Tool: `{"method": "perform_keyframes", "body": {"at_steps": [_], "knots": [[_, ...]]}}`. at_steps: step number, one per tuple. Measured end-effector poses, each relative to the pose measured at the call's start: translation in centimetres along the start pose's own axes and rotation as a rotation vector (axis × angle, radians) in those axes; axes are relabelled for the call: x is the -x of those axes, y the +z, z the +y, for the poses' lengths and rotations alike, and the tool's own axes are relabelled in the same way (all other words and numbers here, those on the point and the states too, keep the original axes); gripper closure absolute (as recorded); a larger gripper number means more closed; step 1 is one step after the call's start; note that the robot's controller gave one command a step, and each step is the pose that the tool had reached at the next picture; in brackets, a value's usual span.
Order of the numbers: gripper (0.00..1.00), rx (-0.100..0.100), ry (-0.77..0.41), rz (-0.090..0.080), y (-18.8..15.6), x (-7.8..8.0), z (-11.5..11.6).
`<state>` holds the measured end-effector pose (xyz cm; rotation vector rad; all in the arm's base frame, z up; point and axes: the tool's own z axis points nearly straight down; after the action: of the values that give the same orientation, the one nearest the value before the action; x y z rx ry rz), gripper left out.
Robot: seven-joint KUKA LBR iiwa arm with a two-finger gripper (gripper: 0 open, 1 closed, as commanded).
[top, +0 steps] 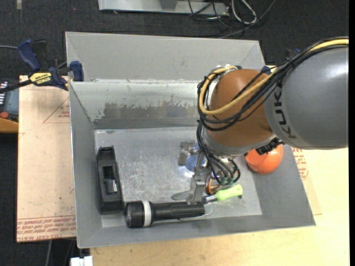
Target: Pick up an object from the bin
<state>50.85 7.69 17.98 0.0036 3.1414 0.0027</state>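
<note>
Camera view: pincer (197, 196) over black torch (161, 211)

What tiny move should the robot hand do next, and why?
Probably ease straight down a little. The gripper is over the right end of the black flashlight lying by the bin's front wall; a green-handled tool lies close beside it, so going sideways might bump that.

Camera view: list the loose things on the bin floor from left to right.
Black oblong device → black torch with a silver collar → green handle → orange ball. The bluish thing under the arm's wrist is left out, since its place in the order is unclear.
</note>
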Motion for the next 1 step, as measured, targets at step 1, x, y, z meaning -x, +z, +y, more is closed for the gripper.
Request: {"method": "perform_keyframes", "body": {"at_steps": [1], "knots": [[0.00,0.000,0.000,0.000,0.00,0.00,0.00]]}}
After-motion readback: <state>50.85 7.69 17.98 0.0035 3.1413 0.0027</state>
